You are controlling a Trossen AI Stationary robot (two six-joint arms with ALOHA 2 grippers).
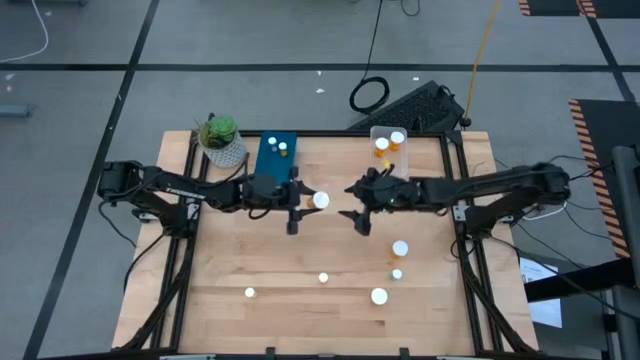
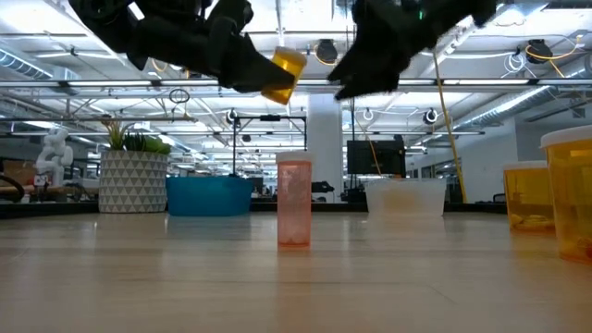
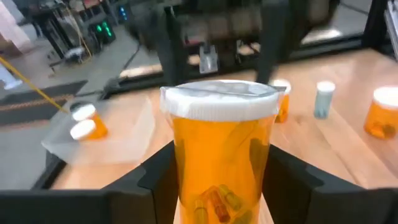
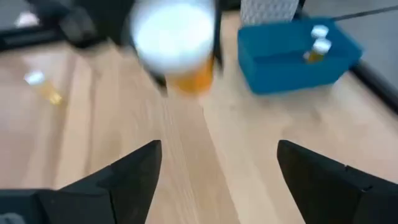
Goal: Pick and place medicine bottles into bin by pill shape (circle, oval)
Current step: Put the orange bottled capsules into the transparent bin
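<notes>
left gripper point(image 1: 303, 199) grips an orange bottle point(image 3: 219, 155) tilted, white cap toward the wide-open right gripper point(image 1: 354, 213).

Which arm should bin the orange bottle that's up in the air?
Right. The left tool is shut on the orange bottle near the blue bin. The right tool is open and holds nothing.

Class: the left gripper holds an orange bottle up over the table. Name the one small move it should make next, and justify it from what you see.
Probably hold the orange bottle steady so its pills can be read. The left gripper grips it in the air, and the open right gripper faces it. The pills inside look elongated, though that is hard to confirm. The blue bin and clear bin each hold bottles.
</notes>
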